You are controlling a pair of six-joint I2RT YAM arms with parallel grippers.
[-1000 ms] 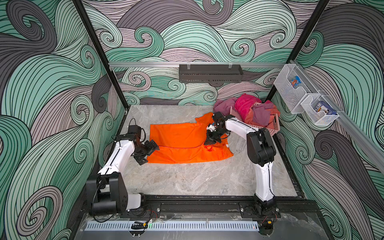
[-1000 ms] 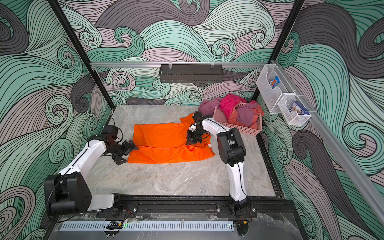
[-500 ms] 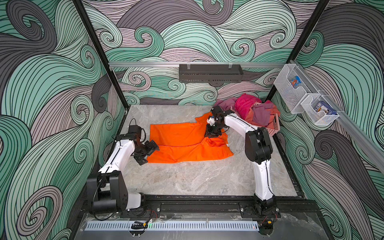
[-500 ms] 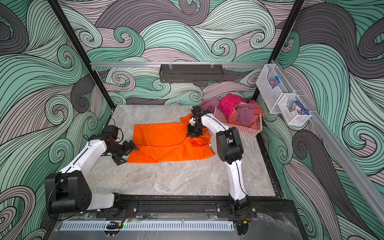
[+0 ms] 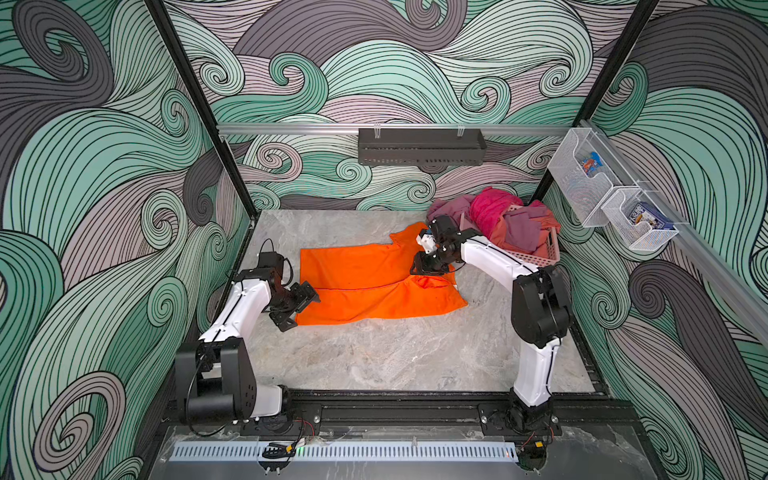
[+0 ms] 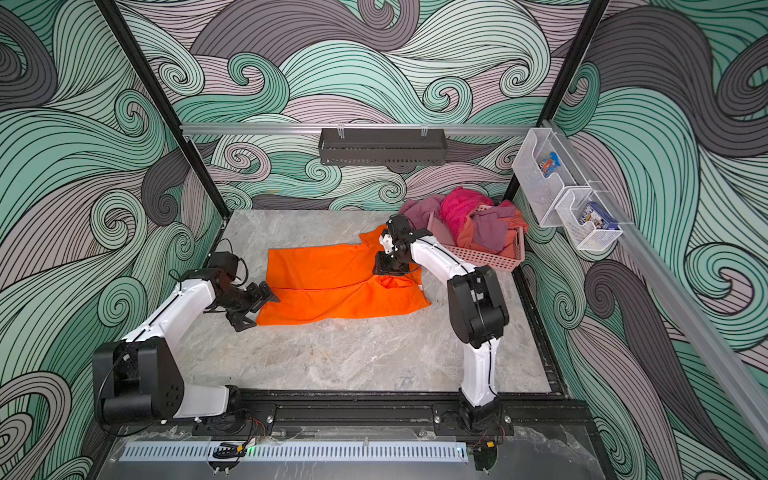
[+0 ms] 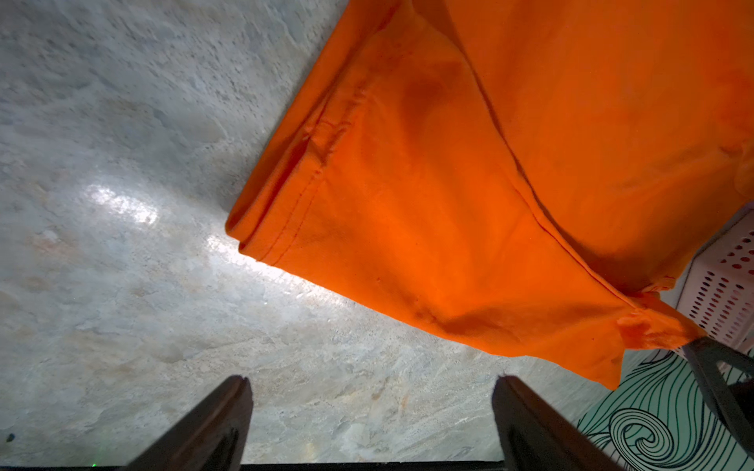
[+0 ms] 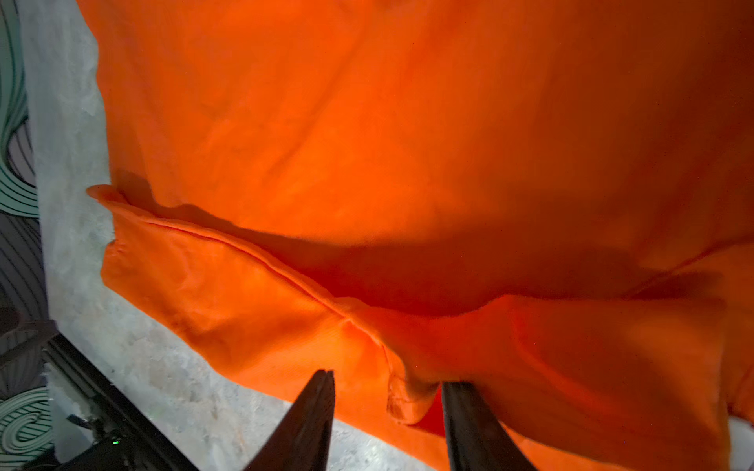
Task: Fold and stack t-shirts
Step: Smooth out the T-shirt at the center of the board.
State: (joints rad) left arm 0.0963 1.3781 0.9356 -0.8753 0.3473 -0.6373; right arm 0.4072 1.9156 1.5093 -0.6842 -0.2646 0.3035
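Found the orange t-shirt (image 5: 374,286) lying flat on the grey marbled bench (image 5: 374,361), somewhat closer to the far edge than to the near edge, stretched lengthwise between the left edge and the right edge. Noticed a long fold line along its middle, and one sleeve pointing toward the far edge. Saw some bunched cloth at the end nearest the right edge.

Located the left gripper (image 5: 301,309) low over the bench beside the hem corner of the t-shirt, on the side of the left edge. Checked the left wrist view: jaws of the left gripper (image 7: 371,383) spread wide, only bare bench between them, the hem a little ahead and not touched.

Located the right gripper (image 5: 428,270) over the sleeve end of the t-shirt, pointing down onto the cloth. Checked the right wrist view: jaws of the right gripper (image 8: 385,379) partly spread, a small ridge of orange cloth standing between them, close to one finger and apart from the other, so not pinched.

Noted also a pink lattice basket (image 5: 540,257) in the far right corner of the bench, heaped with pink and purple clothes, just behind the right arm.
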